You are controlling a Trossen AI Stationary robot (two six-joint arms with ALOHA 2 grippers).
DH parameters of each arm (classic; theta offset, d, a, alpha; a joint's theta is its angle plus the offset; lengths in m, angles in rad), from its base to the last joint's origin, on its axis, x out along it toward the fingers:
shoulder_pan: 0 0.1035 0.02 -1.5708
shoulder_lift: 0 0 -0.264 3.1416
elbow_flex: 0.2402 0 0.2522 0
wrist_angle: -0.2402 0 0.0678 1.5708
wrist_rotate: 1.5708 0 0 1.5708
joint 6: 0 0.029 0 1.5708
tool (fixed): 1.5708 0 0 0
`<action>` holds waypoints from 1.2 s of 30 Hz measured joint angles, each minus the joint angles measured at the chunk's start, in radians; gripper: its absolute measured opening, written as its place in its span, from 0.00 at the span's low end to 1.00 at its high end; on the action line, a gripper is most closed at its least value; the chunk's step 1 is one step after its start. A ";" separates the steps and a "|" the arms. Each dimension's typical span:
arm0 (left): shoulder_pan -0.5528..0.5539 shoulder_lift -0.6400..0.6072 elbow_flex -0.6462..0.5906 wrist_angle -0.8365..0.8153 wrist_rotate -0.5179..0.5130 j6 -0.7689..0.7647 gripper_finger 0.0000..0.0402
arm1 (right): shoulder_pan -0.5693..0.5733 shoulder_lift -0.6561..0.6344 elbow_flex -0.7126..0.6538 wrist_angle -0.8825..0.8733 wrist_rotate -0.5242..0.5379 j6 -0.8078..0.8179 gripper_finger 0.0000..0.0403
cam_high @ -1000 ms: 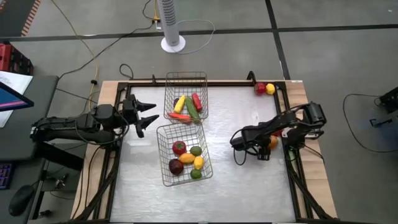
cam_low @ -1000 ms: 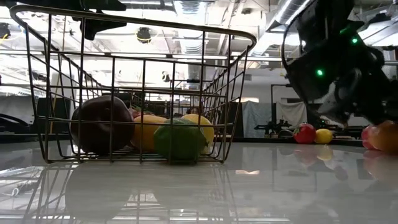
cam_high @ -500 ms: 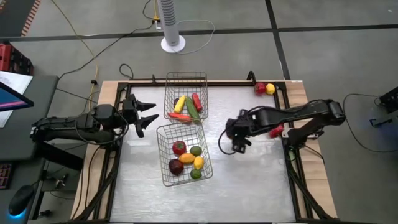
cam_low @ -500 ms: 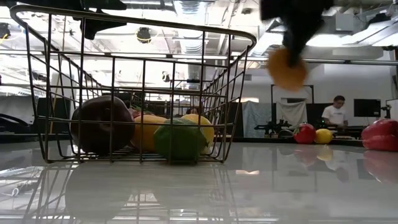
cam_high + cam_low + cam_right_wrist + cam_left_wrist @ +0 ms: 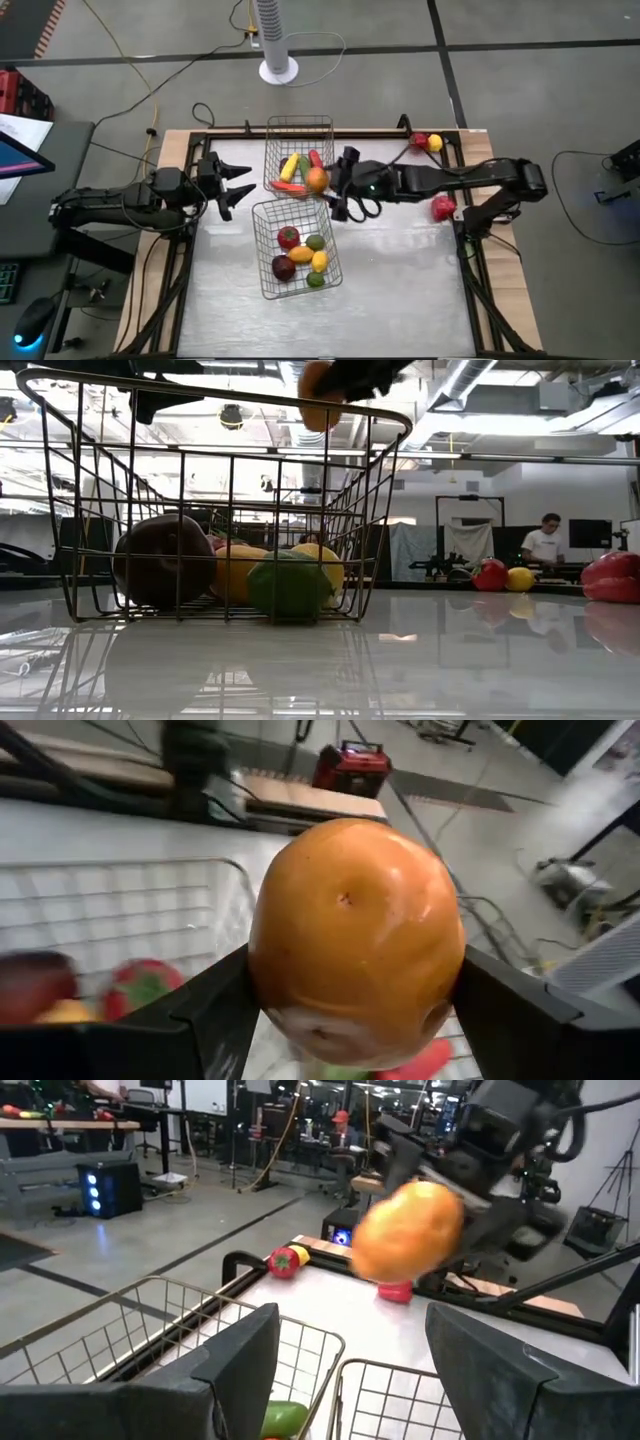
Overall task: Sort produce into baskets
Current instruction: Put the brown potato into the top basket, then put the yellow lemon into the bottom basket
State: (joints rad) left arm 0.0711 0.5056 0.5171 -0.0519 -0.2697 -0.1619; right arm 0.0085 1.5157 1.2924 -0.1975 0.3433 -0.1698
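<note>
High view: round orange fruit [image 5: 316, 180] sits clamped in the right gripper [image 5: 325, 182], over the near edge of the far silver wire-grid basket [image 5: 299, 128]; near wire basket [image 5: 262, 280] holds red, yellow, green and dark purple pieces. Shiny grey table [image 5: 400, 280]; left gripper [image 5: 243, 180] parked beside the baskets, fingers spread, empty. Low view: fruit [image 5: 318, 394] above the near basket's rim [image 5: 200, 400]. Right wrist view: dark fingers [image 5: 215, 1005] press the fruit [image 5: 355, 940] from both sides.

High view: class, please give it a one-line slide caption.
Right gripper carries a round orange fruit over the far silver wire basket; left gripper waits open beside it.
</note>
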 joint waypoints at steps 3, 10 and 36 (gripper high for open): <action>0.000 0.003 0.000 0.001 -0.002 0.001 0.60 | -0.058 0.058 0.003 0.106 -0.012 -0.066 0.80; -0.002 0.002 0.000 -0.004 0.000 0.026 0.60 | -0.188 0.187 0.108 -0.003 -0.133 -0.095 0.97; -0.004 0.003 0.000 -0.009 -0.016 0.022 0.60 | -0.928 0.142 -0.070 -0.534 -0.030 -0.041 0.91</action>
State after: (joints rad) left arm 0.0666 0.5083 0.5171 -0.0611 -0.2860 -0.1399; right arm -0.9196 1.6578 1.2227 -0.7312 0.3134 -0.2108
